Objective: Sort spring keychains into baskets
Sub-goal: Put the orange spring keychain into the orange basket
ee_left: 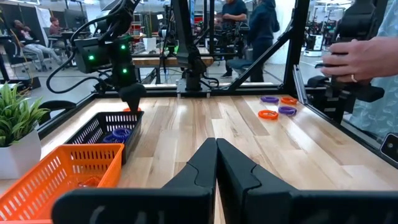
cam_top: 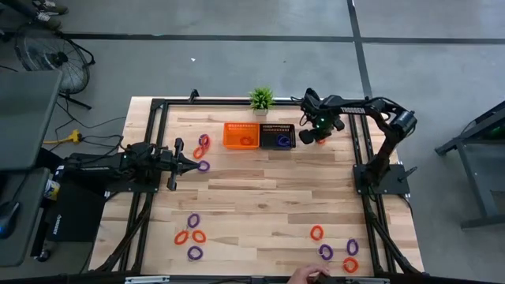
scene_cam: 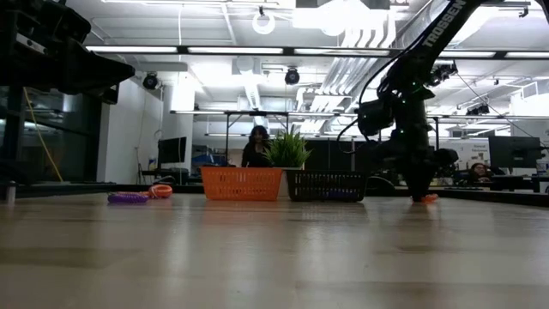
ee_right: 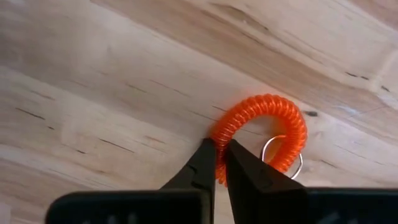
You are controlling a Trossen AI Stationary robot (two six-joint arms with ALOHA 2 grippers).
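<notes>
Right tool point(ee_right: 216, 163) is down at the desk point(cam_top: 260, 189) just beside the black basket point(cam_top: 278, 136), its fingers pinched on an orange keychain point(ee_right: 264, 134) lying on the wood. Left tool point(ee_left: 216, 163) hovers with fingers pressed together, empty, near three keychains at the desk's left side. Remaining orange and purple keychains lie in two clusters along the near edge; the orange basket point(cam_top: 241, 135) touches the black one.

From my station: small green potted plant point(cam_top: 262, 99) at twelve o'clock on the wooden table point(cam_top: 260, 205); a fan point(cam_top: 49, 57) on the floor at ten o'clock; a person's hand point(cam_top: 309, 275) at six o'clock.
</notes>
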